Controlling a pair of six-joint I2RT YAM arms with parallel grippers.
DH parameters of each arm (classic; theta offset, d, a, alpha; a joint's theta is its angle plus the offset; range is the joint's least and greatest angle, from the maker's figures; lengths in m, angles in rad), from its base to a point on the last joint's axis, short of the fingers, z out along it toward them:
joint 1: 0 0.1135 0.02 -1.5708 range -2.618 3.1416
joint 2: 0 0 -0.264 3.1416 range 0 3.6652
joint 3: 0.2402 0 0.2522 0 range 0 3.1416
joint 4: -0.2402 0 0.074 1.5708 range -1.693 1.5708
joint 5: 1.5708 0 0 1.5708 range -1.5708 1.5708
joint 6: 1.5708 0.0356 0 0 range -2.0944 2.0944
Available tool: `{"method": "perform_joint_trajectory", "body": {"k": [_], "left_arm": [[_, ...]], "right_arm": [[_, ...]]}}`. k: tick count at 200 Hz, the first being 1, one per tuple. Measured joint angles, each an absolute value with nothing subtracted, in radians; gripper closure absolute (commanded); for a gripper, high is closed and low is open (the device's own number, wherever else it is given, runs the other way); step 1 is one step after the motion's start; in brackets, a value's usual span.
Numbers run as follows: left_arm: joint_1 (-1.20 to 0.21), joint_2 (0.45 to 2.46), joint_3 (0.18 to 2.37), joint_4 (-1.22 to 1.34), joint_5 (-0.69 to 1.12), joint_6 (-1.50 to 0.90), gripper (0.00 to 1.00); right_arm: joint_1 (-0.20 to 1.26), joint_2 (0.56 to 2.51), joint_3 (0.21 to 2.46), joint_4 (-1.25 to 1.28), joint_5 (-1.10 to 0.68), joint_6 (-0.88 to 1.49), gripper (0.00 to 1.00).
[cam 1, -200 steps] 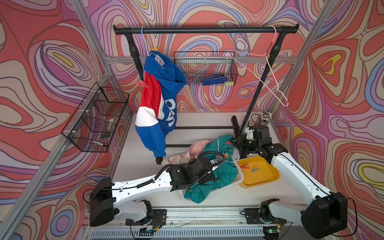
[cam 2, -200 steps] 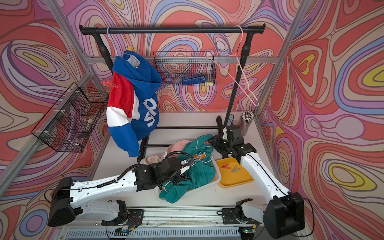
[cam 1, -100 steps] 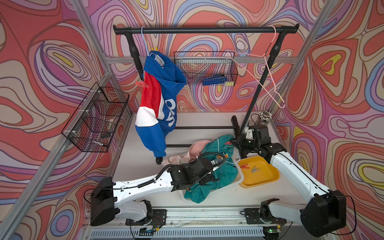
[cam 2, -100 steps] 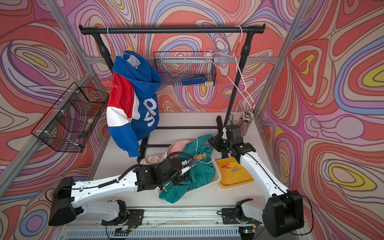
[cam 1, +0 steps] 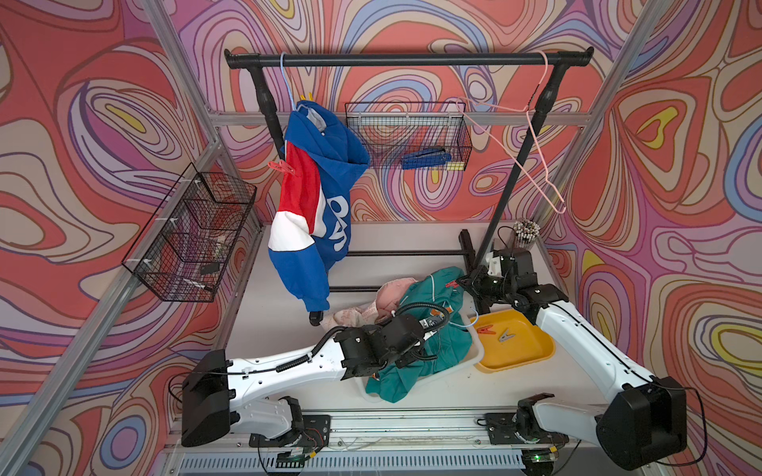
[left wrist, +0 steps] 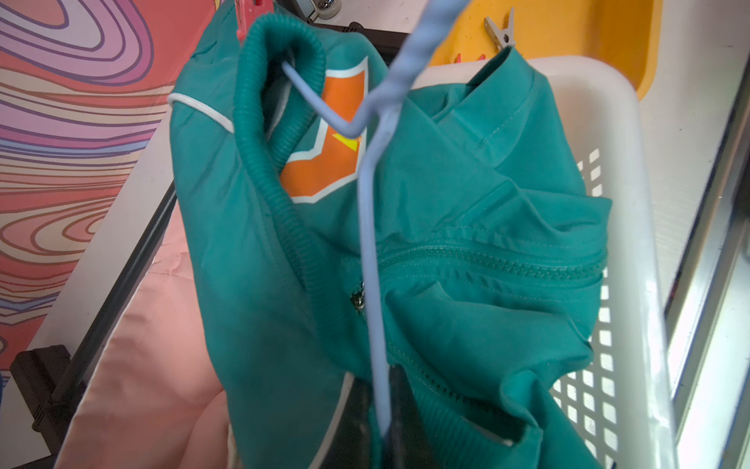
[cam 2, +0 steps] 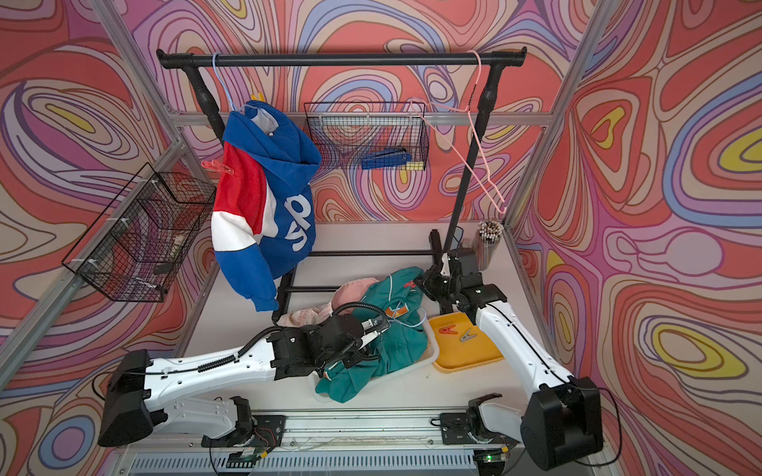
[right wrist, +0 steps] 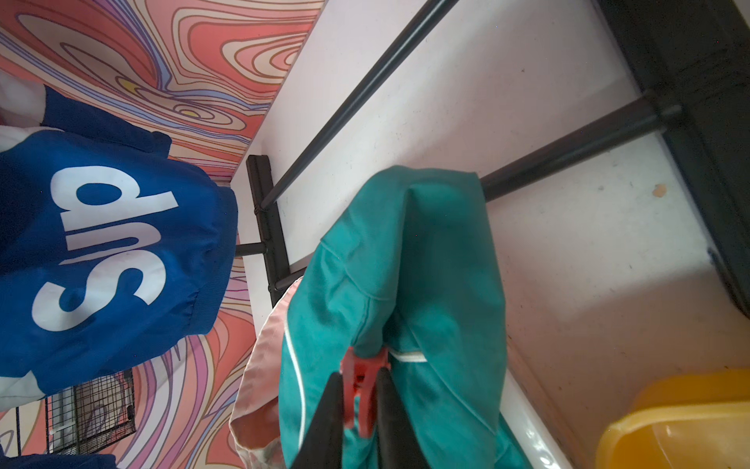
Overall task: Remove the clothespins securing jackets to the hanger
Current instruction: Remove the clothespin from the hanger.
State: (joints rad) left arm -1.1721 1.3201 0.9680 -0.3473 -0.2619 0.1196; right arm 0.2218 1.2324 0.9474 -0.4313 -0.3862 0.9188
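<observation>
Right gripper (right wrist: 359,375) pinching red plastic clothespin (right wrist: 361,396) | left gripper (left wrist: 383,400) clamping wire hanger (left wrist: 367,243)

The pink jacket (cam 1: 393,288) lies mostly under the teal jacket (cam 1: 433,284). In the left wrist view the edge cuts off the red clothespin (left wrist: 245,20), and the left gripper (left wrist: 381,418) is a dark blur around the hanger (left wrist: 370,243). What lies in the side basket (cam 1: 181,230) is too small to tell.

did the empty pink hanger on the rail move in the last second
Yes, slightly. The lower tip of the pink hanger has swung toward the rack's right upright post, narrowing the gap. Its hook sits at the same spot on the rail.
</observation>
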Motion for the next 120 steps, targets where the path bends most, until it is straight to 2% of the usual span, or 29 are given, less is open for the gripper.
{"method": "perform_joint_trajectory", "body": {"k": [120], "left_arm": [[-1.174, 1.332, 0.968, -0.347, -0.262, 0.112, 1.0]], "right_arm": [[0.201, 1.122, 0.98, -0.526, -0.312, 0.87, 1.0]]}}
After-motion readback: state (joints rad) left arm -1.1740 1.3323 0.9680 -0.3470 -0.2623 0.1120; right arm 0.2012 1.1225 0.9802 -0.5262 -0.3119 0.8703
